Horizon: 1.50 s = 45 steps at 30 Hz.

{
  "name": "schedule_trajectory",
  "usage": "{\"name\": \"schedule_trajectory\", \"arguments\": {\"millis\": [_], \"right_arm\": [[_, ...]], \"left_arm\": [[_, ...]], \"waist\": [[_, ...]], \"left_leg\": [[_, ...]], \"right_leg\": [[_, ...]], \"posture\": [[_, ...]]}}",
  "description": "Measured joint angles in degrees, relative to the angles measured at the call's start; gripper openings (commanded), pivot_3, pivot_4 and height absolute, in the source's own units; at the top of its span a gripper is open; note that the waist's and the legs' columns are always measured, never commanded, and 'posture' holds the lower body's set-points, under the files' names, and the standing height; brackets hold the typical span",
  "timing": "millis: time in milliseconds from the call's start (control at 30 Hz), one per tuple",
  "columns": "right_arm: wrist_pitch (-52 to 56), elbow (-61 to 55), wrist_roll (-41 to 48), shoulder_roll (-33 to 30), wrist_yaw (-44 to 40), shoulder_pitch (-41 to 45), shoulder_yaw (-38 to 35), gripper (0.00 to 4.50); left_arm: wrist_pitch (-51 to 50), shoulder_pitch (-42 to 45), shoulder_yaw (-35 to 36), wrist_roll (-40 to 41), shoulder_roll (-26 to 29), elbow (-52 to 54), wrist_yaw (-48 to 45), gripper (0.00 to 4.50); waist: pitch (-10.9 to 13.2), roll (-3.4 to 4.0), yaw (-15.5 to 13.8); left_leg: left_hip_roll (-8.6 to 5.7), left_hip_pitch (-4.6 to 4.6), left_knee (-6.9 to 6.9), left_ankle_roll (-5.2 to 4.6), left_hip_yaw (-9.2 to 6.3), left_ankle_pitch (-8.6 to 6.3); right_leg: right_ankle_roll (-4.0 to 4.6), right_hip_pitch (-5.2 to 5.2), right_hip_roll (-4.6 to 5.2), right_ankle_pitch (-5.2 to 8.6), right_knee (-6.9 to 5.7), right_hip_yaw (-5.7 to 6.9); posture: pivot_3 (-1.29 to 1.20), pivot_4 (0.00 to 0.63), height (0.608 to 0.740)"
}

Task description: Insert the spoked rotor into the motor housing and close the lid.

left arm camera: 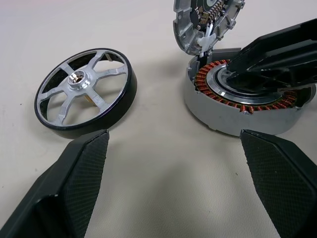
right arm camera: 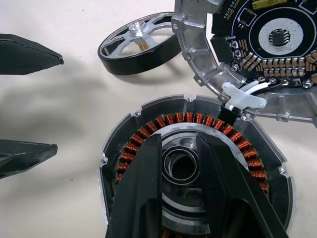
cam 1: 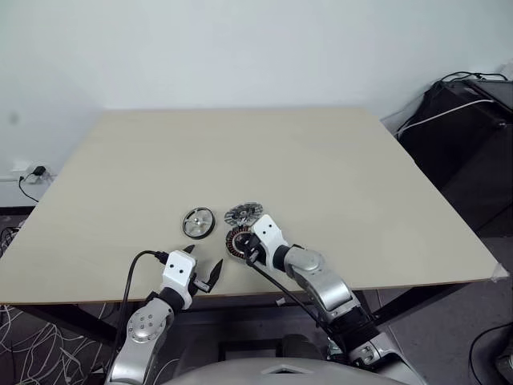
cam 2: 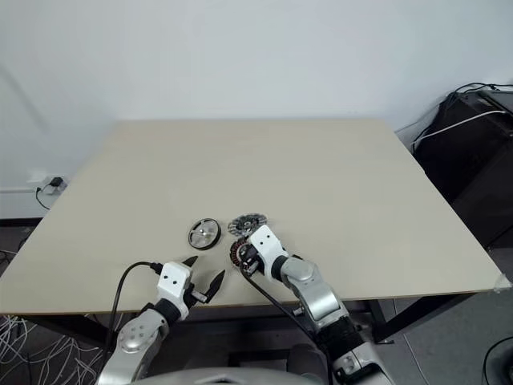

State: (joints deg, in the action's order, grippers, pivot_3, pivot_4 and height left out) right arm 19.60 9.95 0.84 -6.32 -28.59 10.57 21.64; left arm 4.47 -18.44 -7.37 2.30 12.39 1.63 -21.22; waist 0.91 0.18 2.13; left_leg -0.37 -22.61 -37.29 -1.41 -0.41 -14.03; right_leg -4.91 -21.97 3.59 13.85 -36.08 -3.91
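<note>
Left gripper (cam 1: 202,266) sits at the near table (cam 1: 337,160) edge, fingers spread wide, holding nothing. Right gripper (right arm camera: 179,163) has narrowed fingers down in the motor housing (right arm camera: 124,144) centre, closed on the hub. Hinged lid (right arm camera: 277,44) stands open on the far side. Spoked rotor (cam 1: 198,222) lies just left of the housing.

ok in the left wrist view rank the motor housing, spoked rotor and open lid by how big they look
1. motor housing, widest.
2. spoked rotor, a little smaller, though close enough that nearness to the camera leaves this unsure.
3. lid, smallest; it stands tilted open and runs off the picture.
</note>
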Motion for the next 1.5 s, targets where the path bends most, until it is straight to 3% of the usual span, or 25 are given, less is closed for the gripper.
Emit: {"name": "schedule_trajectory", "arguments": {"millis": [167,400,500,767,1500], "right_arm": [[-0.80,1.69,0.01,0.28,0.00,0.84,-0.19,0.69],[-0.75,0.79,0.68,-0.47,-1.01,0.44,-0.90,2.98],[0.12,-4.50,3.16,-1.86,-3.76,-2.08,-1.28,2.59],[5.41,-15.12,5.19,-3.63,-5.13,-3.94,-0.85,0.04],[13.18,-8.93,-1.81,1.17,3.45,1.63,4.97,0.04]], "left_arm": [[0.00,-0.01,0.00,0.00,0.00,0.00,0.01,4.50],[-0.01,-0.03,-0.02,-0.01,-0.06,0.00,0.03,4.50],[-0.02,-0.07,-0.02,-0.01,-0.07,0.01,0.04,4.50],[-0.02,-0.05,-0.02,-0.01,-0.12,0.01,0.00,4.50],[-0.02,0.22,-0.03,0.01,-0.12,-0.01,-0.05,4.50]], "waist": [[0.00,0.00,0.02],[0.00,0.00,-0.02],[0.02,0.02,-0.03],[0.01,-0.01,-0.06],[0.01,-0.03,-0.01]], "left_leg": [[-0.01,0.01,0.00,0.00,0.00,0.00],[0.00,-0.01,0.00,-0.01,0.00,0.01],[0.01,-0.04,0.01,-0.04,-0.01,0.02],[0.08,-0.01,-0.01,0.13,-0.01,-0.08],[0.01,-0.03,0.00,0.13,-0.02,-0.08]], "right_leg": [[0.00,0.01,0.00,0.00,0.00,0.00],[0.00,0.00,0.00,0.00,0.01,0.00],[0.00,-0.02,0.00,0.01,0.01,0.00],[-0.13,-0.01,-0.01,0.08,0.00,0.01],[0.00,-0.04,-0.01,0.00,0.01,0.02]], "posture": [[0.00,0.000,0.740],[0.00,0.000,0.740],[0.00,0.000,0.740],[0.00,0.000,0.740],[0.00,0.000,0.740]]}}
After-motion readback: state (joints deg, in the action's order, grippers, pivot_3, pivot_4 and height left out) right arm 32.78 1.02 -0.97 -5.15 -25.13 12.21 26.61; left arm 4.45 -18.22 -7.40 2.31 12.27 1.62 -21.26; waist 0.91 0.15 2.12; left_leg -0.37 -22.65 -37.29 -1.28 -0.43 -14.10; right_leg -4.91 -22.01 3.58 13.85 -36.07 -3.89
